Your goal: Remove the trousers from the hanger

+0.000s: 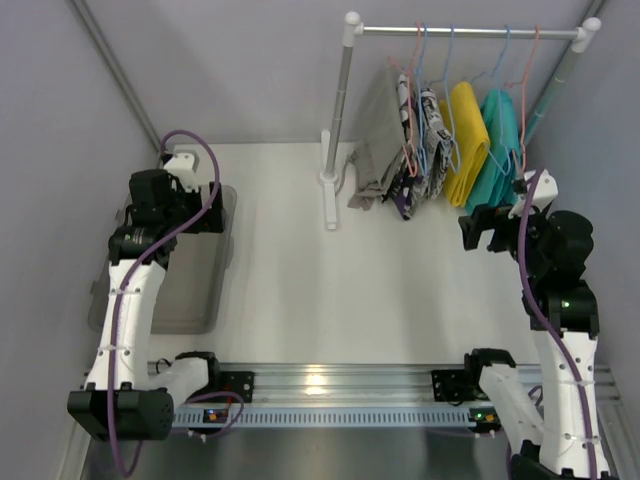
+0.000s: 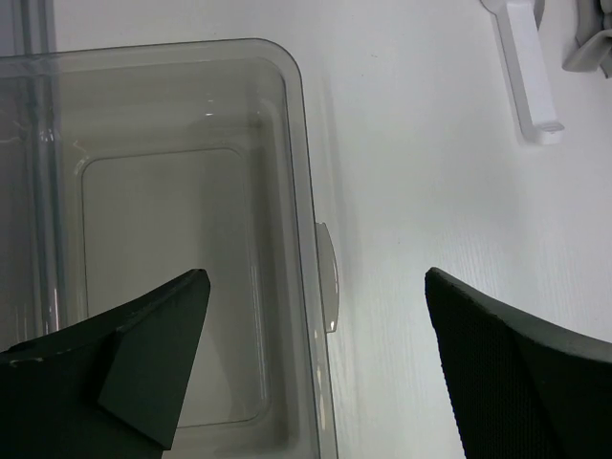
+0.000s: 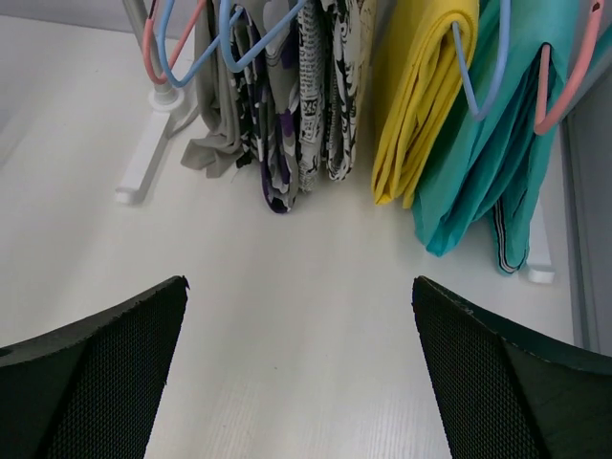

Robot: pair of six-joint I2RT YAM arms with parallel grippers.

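Note:
Several pairs of trousers hang folded over hangers on a white rail (image 1: 465,32) at the back right: grey (image 1: 378,150), black-and-white patterned (image 1: 425,150), yellow (image 1: 466,140) and teal (image 1: 497,150). In the right wrist view they are grey (image 3: 215,115), patterned (image 3: 306,96), yellow (image 3: 421,96) and teal (image 3: 488,143), on blue and pink hangers. My right gripper (image 1: 487,225) (image 3: 298,282) is open and empty, short of the trousers. My left gripper (image 1: 200,205) (image 2: 316,277) is open and empty over the clear bin's right rim.
A clear plastic bin (image 1: 190,270) (image 2: 172,239) lies at the left, empty. The rack's white upright (image 1: 340,110) stands on a white foot (image 1: 330,200) (image 2: 526,67) at the table's middle back. Grey walls close in on both sides.

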